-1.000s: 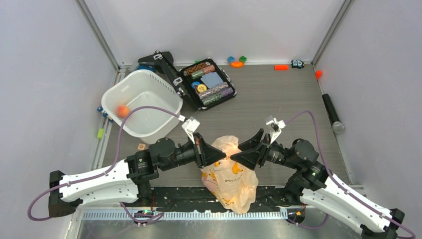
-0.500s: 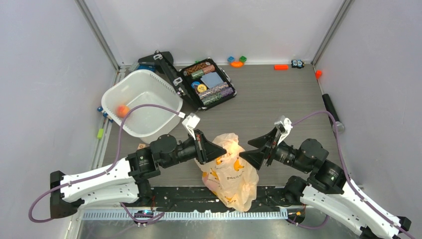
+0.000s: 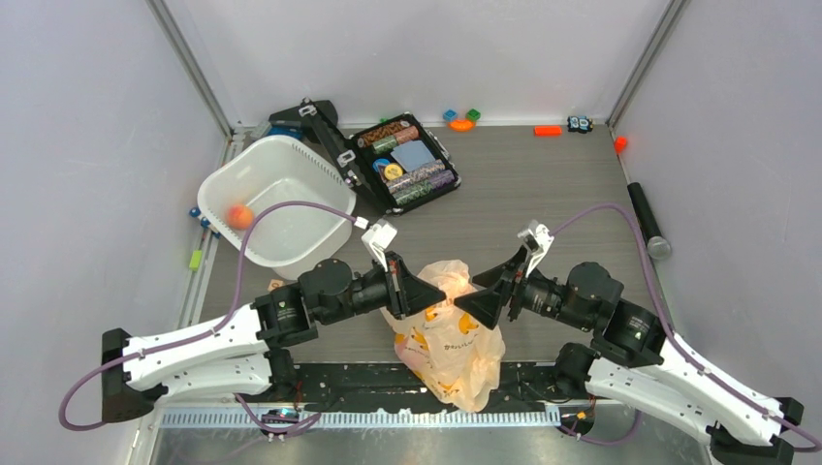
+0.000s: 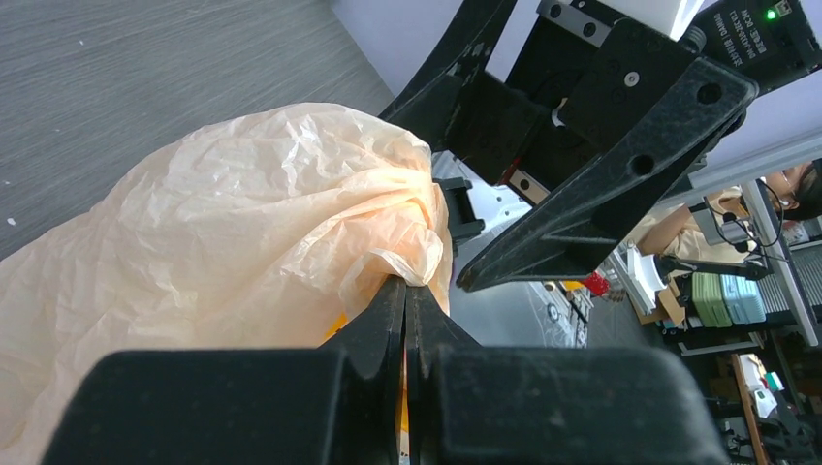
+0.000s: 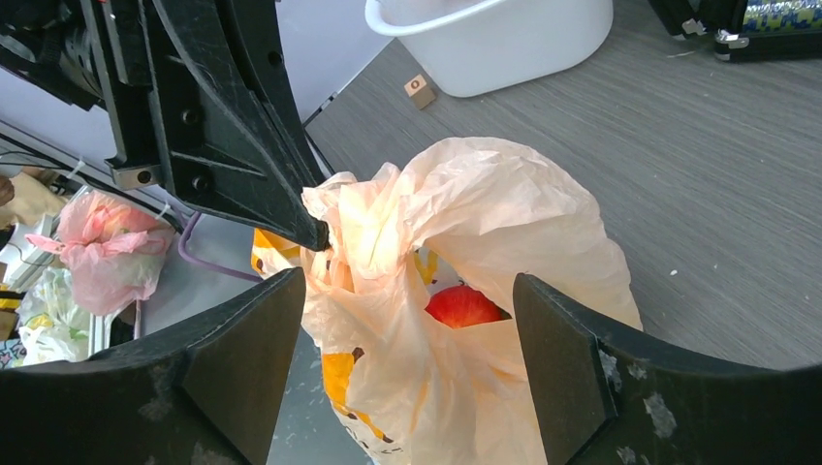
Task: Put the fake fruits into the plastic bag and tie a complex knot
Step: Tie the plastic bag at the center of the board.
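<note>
The pale peach plastic bag [image 3: 448,334] hangs over the table's near edge, bulging with fake fruits. A red apple [image 5: 462,306] shows through its mouth in the right wrist view. My left gripper [image 4: 405,286] is shut on a bunched fold at the top of the bag [image 4: 223,232]. My right gripper [image 5: 409,281] stands wide open with the bag's gathered top [image 5: 504,213] between its fingers, touching neither. In the top view the right gripper [image 3: 482,294] faces the left gripper [image 3: 438,300] across the bag. A small orange fruit [image 3: 237,215] lies in the white tub [image 3: 281,141].
An open black case of poker chips [image 3: 405,163] lies to the right of the tub. Small toy blocks [image 3: 461,119] and an orange piece [image 3: 548,130] sit along the back wall. A black cylinder [image 3: 648,221] lies at the right edge. A small wooden cube [image 5: 418,86] rests near the tub.
My right gripper opened wider, pulled back to the right, then came back toward the bag. The left gripper kept its hold.
</note>
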Robot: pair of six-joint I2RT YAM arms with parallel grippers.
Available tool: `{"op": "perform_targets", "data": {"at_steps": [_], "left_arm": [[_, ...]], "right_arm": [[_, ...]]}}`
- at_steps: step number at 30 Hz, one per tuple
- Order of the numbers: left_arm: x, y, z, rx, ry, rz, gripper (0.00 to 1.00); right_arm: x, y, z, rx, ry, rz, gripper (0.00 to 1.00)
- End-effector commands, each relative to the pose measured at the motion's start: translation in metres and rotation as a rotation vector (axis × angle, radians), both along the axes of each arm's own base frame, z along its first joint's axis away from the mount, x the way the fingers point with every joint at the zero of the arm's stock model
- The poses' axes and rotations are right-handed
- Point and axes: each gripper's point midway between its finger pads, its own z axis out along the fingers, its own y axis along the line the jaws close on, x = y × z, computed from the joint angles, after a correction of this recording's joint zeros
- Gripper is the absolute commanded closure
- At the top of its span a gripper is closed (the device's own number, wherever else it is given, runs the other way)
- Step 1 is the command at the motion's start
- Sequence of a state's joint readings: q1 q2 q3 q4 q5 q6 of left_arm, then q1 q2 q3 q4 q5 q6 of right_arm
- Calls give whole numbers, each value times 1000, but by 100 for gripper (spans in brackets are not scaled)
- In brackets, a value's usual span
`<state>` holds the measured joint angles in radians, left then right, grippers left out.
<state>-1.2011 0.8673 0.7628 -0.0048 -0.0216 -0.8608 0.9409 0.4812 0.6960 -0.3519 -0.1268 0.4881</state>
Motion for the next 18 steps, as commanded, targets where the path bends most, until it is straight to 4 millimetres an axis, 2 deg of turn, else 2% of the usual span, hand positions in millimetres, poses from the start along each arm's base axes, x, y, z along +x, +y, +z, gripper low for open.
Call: {"op": "perform_targets", "data": {"at_steps": [1, 3, 8, 18], "left_arm": [[1, -1, 40, -108, -35, -3, 100], [0, 0, 42, -111, -38, -3, 100], [1, 1, 42, -111, -42, 2, 100], [2, 2, 43, -111, -57, 8, 100]], "right_arm": [[3, 5, 20, 27, -16, -37, 14], [6, 7, 16, 4, -13, -66, 15], [6, 12, 0, -69, 12, -87, 25], [10, 12, -23, -146, 43, -119, 34]]}}
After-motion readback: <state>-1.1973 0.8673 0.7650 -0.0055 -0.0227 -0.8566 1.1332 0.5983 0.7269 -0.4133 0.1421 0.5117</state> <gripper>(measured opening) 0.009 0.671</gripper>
